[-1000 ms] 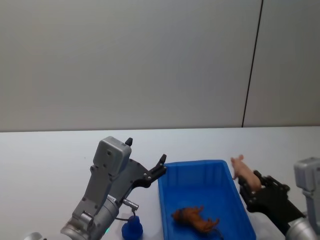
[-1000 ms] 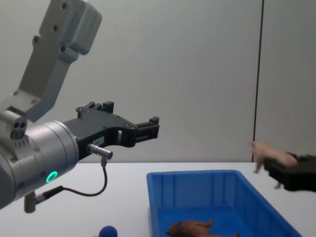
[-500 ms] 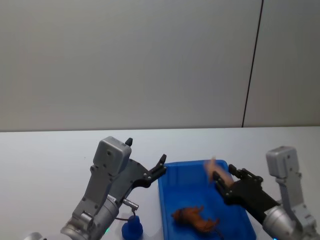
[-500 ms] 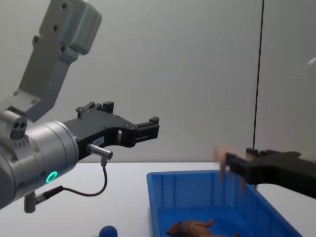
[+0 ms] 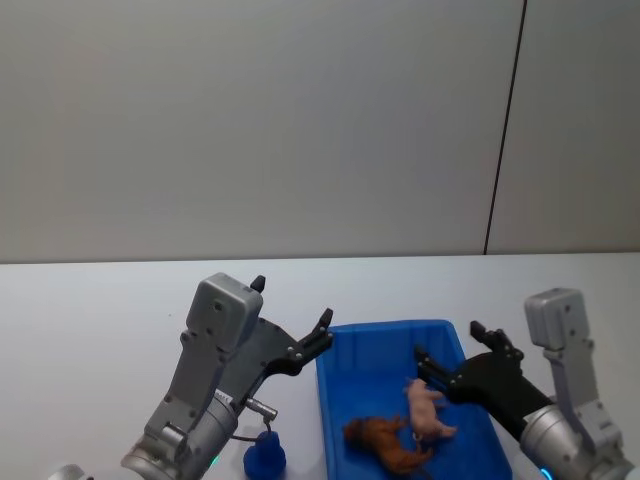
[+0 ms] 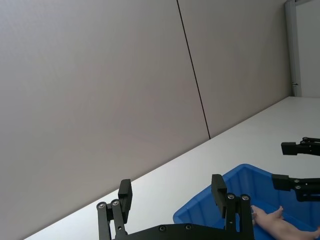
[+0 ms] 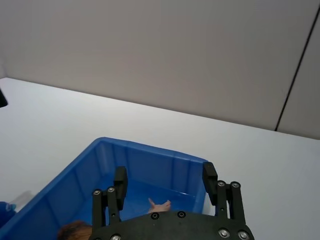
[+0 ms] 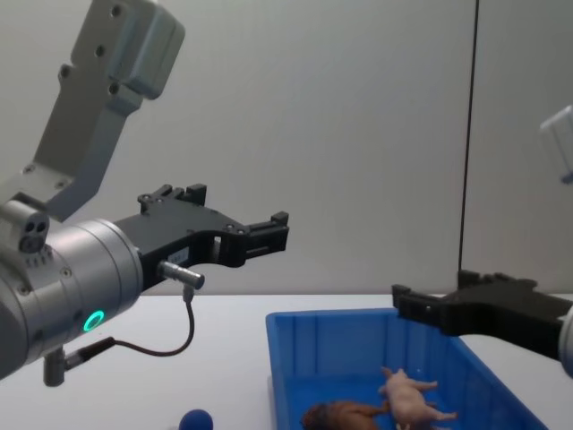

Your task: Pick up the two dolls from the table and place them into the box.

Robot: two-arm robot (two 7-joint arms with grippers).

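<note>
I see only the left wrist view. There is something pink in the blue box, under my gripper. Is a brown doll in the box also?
Observer: Yes. The brown doll lies on the floor of the box, close beside the pink piglet.
Operator: My left gripper is open. Does the right gripper hold anything?
Observer: No. The right gripper is open and empty, above the right part of the box.
Operator: Does any toy stand on the table?
Observer: Yes, a small blue toy stands on the table, left of the box and near the left arm.
</note>
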